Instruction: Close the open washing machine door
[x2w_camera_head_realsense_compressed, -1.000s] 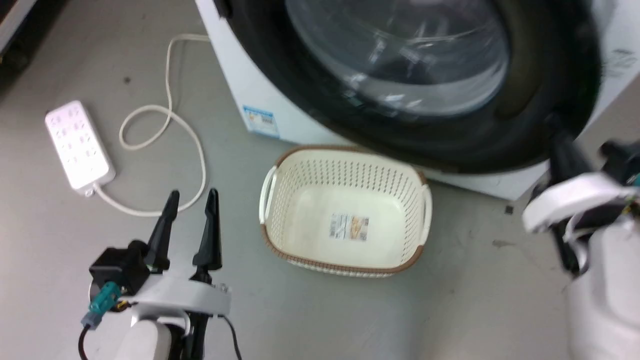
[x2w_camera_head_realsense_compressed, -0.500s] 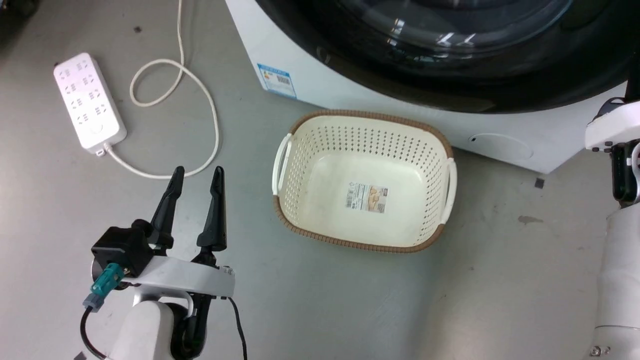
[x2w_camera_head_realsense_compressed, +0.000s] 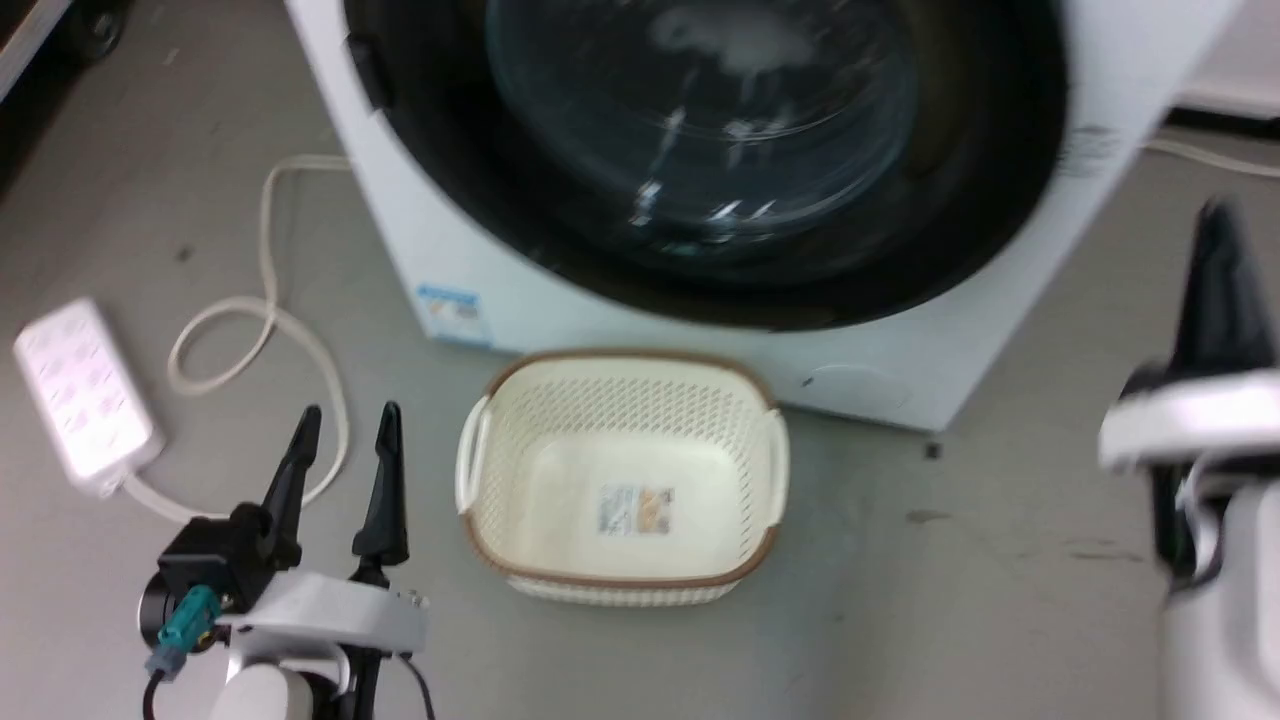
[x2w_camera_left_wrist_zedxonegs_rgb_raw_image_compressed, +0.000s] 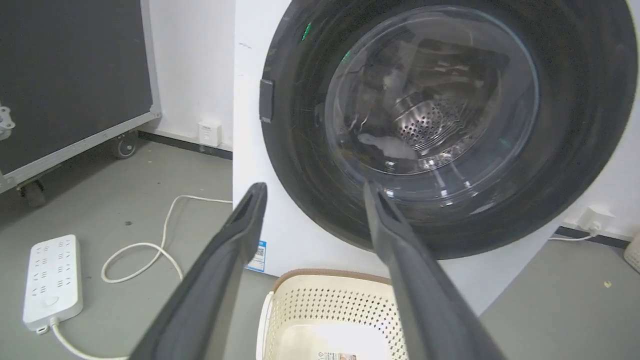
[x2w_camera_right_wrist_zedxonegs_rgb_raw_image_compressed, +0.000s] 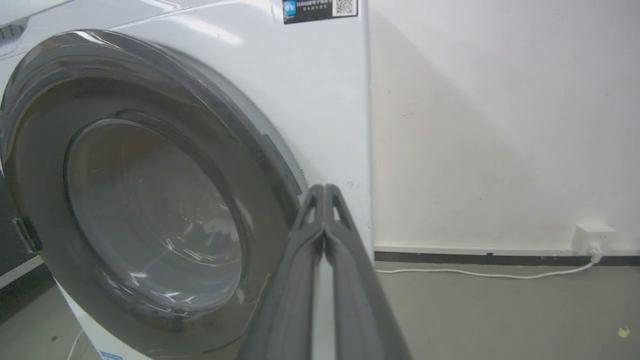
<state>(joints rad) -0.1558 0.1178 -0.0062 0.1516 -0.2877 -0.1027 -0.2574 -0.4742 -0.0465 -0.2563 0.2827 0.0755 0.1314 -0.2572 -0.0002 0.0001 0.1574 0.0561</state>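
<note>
Your washing machine door (x2w_camera_left_wrist_zedxonegs_rgb_raw_image_compressed: 435, 110) lies flat against the front of the washing machine (x2w_camera_left_wrist_zedxonegs_rgb_raw_image_compressed: 247, 150), its black rim ringing the porthole. Through the glass bowl you can see the perforated steel drum. In the right wrist view the rim sits flush with the white front panel, but you cannot tell whether the latch has caught.

Your right hand (x2w_camera_right_wrist_zedxonegs_rgb_raw_image_compressed: 325, 189) is closed, its two fingers pressed together with nothing between them. The tips point at the machine's front just beside the door's right rim, and you cannot tell whether they touch it. In the head view this hand is blurred and stands off the machine's right front corner.

Your left hand (x2w_camera_head_realsense_compressed: 350, 410) hovers over the floor, fingers parted wide and empty, aimed at the door's lower part.

A cream perforated laundry basket (x2w_camera_head_realsense_compressed: 620, 410) stands on the floor just in front of the machine, below the door, with a label on its bottom. To its left lie a white power strip (x2w_camera_head_realsense_compressed: 80, 395) and its looped cord (x2w_camera_head_realsense_compressed: 265, 330). A blue sticker (x2w_camera_head_realsense_compressed: 448, 310) sits low on the machine's front, near its left corner.
</note>
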